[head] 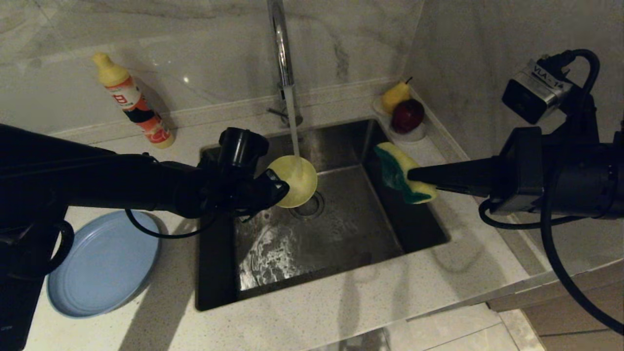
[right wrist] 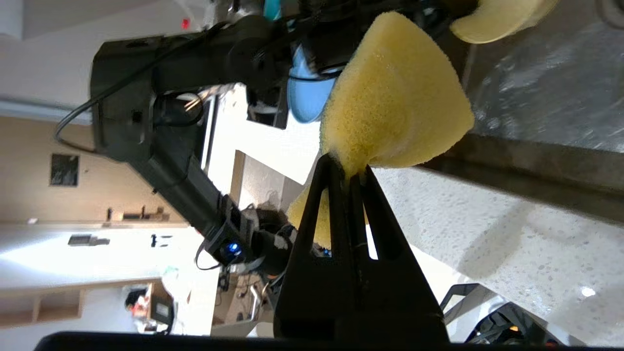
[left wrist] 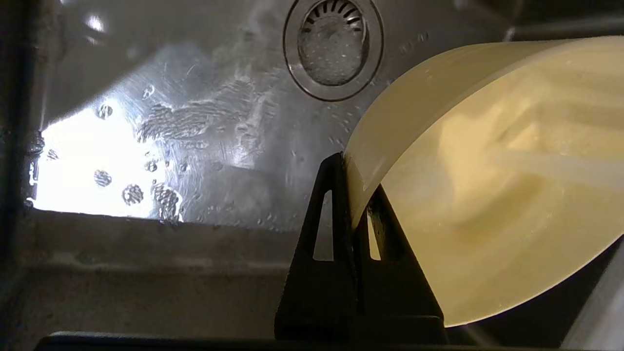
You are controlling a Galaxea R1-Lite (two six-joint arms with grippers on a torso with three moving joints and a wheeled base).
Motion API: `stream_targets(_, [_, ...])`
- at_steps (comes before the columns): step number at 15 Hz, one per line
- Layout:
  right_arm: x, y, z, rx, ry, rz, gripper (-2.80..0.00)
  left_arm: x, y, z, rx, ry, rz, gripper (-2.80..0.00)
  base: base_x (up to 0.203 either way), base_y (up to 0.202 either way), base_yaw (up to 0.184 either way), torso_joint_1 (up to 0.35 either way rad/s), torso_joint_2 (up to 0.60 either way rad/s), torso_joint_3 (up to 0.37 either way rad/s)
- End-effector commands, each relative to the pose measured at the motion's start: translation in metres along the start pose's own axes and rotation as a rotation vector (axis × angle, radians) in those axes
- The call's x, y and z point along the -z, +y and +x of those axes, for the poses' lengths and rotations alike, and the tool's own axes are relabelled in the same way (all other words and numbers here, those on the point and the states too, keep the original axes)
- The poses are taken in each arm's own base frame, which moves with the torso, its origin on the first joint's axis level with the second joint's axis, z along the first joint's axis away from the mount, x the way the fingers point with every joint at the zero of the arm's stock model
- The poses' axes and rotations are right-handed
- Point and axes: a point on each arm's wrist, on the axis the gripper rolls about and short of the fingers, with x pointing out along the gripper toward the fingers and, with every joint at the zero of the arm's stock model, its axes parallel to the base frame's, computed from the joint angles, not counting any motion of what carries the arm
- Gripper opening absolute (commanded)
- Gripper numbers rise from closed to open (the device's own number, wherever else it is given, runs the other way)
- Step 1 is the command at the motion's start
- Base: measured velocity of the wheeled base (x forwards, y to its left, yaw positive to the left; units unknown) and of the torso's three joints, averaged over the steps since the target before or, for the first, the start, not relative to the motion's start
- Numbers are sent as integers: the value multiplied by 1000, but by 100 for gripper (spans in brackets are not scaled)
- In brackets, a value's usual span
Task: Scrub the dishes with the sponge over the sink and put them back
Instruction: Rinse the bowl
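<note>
Left tool [head: 280, 187] pinching yellow bowl [head: 295, 180] under faucet [head: 282, 53] stream over sink [head: 341, 234], right tool [head: 412, 174] pinching sponge [head: 400, 171] beside it

Left arm reaches in from the left, forearm roughly level, wrist out over the stainless-steel sink basin [head: 341, 234]. Left gripper [head: 280, 187] points toward the basin's middle, fingers [left wrist: 336, 214] pinched tight on the rim of the round matte yellow plastic bowl [head: 295, 180] (bowl tipped on edge, rim sandwiched between both pads).

Right arm comes in from the right, forearm also near level, wrist camera on top. Right gripper [head: 414, 174] aims left over the basin's right edge, fingers [right wrist: 336, 195] clamped on the yellow sponge with green scouring layer [head: 402, 173], squeezing it thin at the grip point.
</note>
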Motion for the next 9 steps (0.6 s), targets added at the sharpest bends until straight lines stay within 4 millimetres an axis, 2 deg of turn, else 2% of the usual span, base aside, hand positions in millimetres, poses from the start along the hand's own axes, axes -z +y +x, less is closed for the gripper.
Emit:
stream_targets(1, [2, -2, 2, -7, 13, 8, -280, -1, 4, 6, -14, 2, -11, -280, 0, 0, 0, 0, 0, 0])
stream_targets(3, [1, -1, 1, -12, 11, 4, -280, -4, 7, 11, -13, 10, -33, -280, 0, 0, 0, 0, 0, 0])
stream_targets(9, [4, -2, 0, -7, 16, 8, -280, 1, 13, 8, -63, 65, -47, -280, 0, 0, 0, 0, 0, 0])
